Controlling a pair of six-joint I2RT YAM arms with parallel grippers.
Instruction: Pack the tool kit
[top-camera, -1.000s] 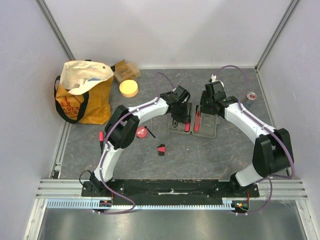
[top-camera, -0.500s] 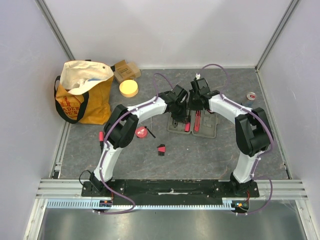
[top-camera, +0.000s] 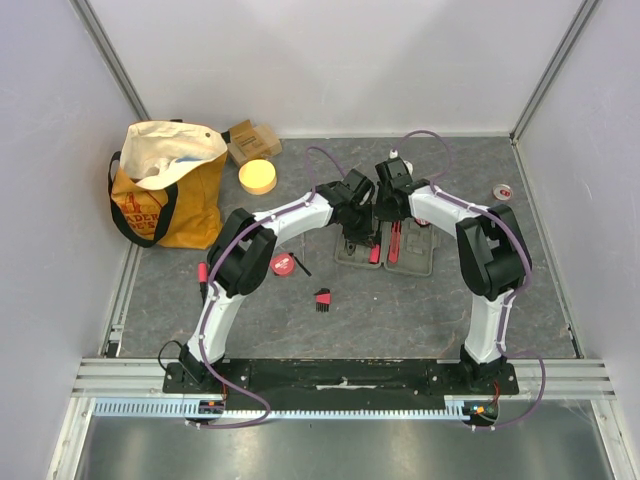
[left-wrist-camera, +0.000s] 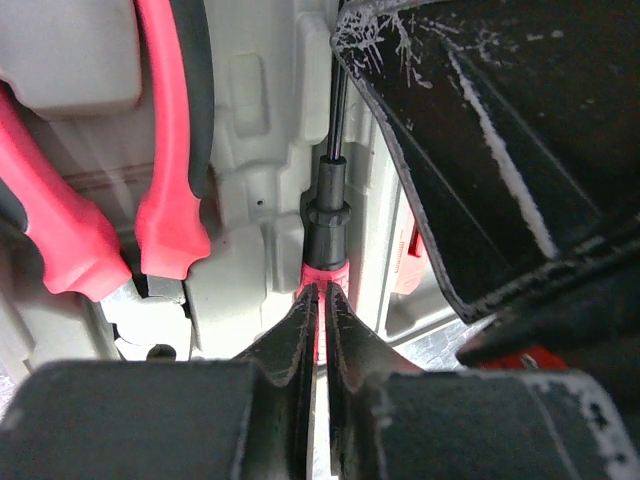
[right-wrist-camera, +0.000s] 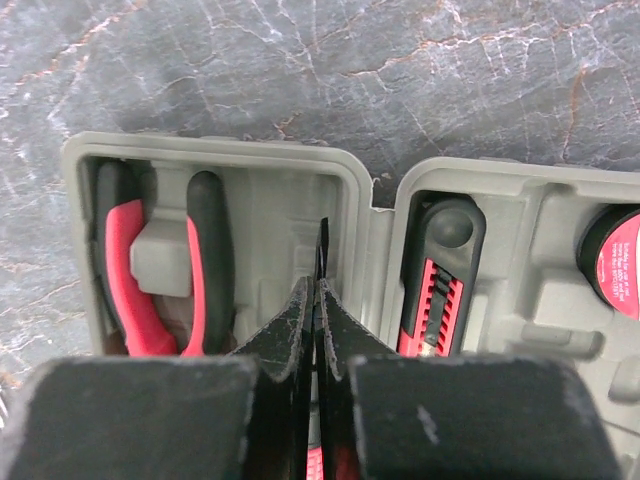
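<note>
The fingers of the left gripper (left-wrist-camera: 320, 295) are shut against the screwdriver's red handle. The right gripper (right-wrist-camera: 315, 290) is seen pinched shut on the thin shaft, both over the open tool kit case (right-wrist-camera: 270, 220) at mid-table. One pair of pliers (right-wrist-camera: 125, 260) and one utility knife (right-wrist-camera: 437, 295) are shown slotted by the wrist views, while overhead alone three loose pieces are counted left of the case: one hex-key set (top-camera: 322, 298), one round red item (top-camera: 284, 264), one red-handled tool (top-camera: 203, 272).
</note>
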